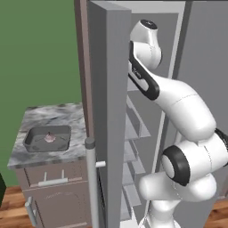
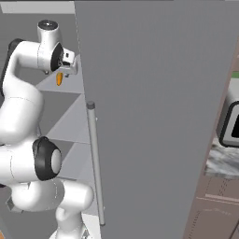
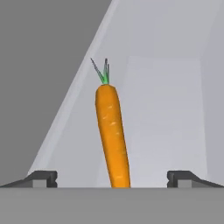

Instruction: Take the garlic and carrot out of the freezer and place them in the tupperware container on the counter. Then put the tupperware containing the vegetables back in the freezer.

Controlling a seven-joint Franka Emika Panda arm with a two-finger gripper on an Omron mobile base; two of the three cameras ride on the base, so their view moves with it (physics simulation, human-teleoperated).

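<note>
the end effector is reaching into the freezer with its fingers spread wide and grasping nothing, lining up so the carrot is lying between them on a shelf near its front edge. the garlic is already sitting in the tupperware container on the worktop, so the carrot is likely next.

Green wall behind; wood floor; dark appliance at right.
</note>
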